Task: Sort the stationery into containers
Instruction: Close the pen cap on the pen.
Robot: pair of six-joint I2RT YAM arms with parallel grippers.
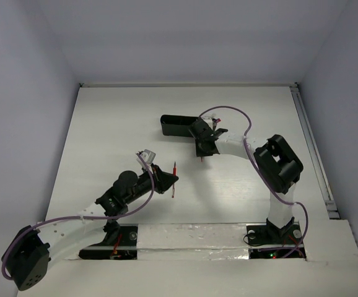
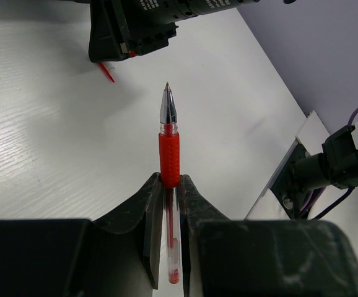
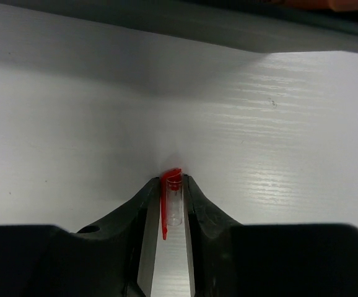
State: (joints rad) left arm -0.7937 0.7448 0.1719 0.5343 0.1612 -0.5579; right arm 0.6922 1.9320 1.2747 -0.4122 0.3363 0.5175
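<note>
Left wrist view: left gripper point(image 2: 170, 184) pinches thin red-and-clear plastic pen point(image 2: 169, 151), tip out. Right gripper point(image 3: 170, 185) squeezes small clear red-clip cap point(image 3: 174, 205), prob. to close pen.

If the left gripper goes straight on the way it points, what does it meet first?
Probably the right gripper, holding a pen cap, beyond the tip of the red pen; depth unclear.

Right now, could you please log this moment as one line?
left pincer: shut on red pen | right pincer: shut on pen cap | black tray: near right pincer
</note>
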